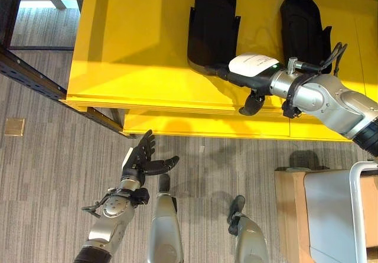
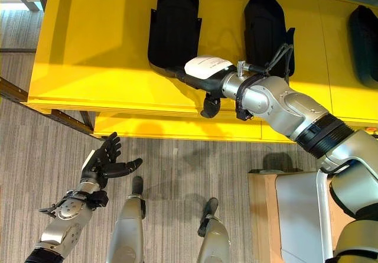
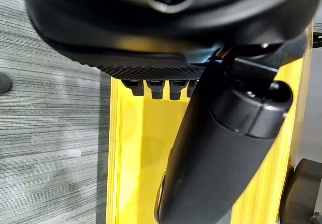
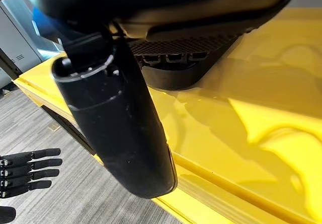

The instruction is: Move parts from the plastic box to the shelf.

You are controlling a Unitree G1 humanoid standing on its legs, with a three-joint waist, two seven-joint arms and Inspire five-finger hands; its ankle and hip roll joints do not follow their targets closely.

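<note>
We are resting our right hand (image 1: pixel 253 74), fingers straight, against a black part (image 1: pixel 212 26) on the yellow shelf (image 1: pixel 136 44) at upper centre. It looks rigid, smooth and light; its narrow upper end is probably the best place to grip. Our left hand (image 1: pixel 142 156) is hanging spread at lower left.

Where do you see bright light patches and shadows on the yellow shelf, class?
Left eye view: a sunlit band crosses the yellow shelf, and the right hand casts a shadow below itself. Right wrist view: pale reflections and darker shadow shapes lie across the shelf surface.
</note>
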